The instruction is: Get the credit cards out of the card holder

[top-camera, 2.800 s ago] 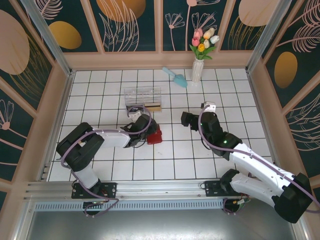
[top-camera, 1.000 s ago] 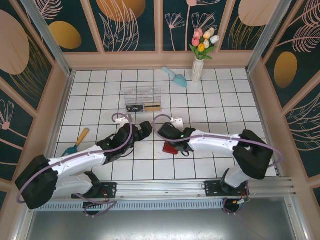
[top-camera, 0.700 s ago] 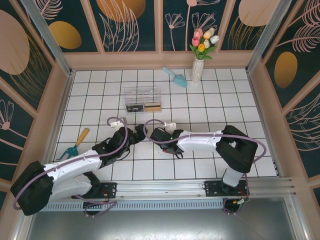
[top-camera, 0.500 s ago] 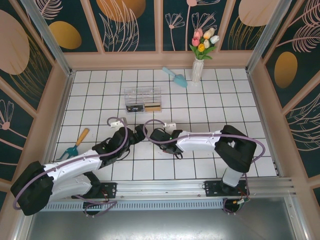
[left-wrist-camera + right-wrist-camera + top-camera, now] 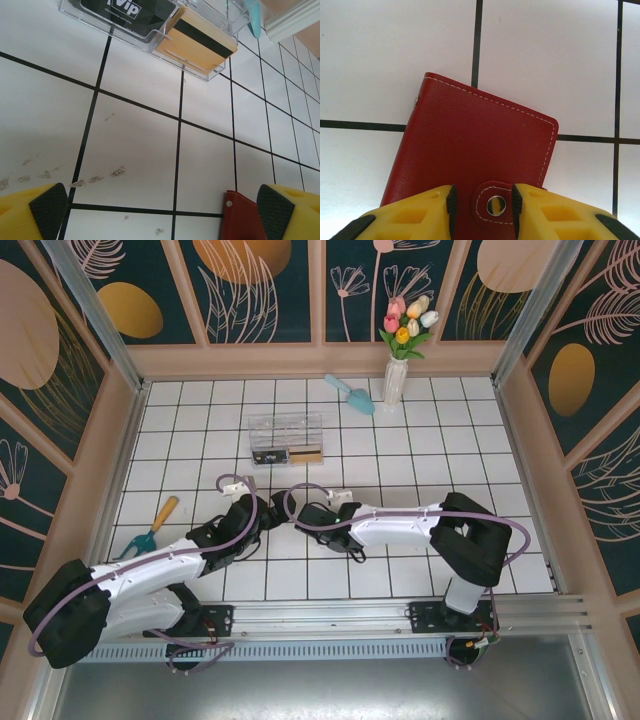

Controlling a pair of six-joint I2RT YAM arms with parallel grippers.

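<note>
Where the two arms meet near the middle of the worktop, one closed red card holder [image 5: 475, 135] lies flat. The right gripper [image 5: 483, 195] has its jaws slightly apart astride the holder's single strap tab [image 5: 492, 204], with a gap on one side. The left gripper [image 5: 160, 212] gapes wide and empty. Toward the far edge, one clear box [image 5: 206, 75] holds two credit cards [image 5: 197, 45], one dark and one gold-tan.

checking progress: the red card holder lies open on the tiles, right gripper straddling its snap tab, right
Not open: the card holder lies closed, strap tab snapped down, per the right wrist view. The right gripper does straddle that tab.
</note>
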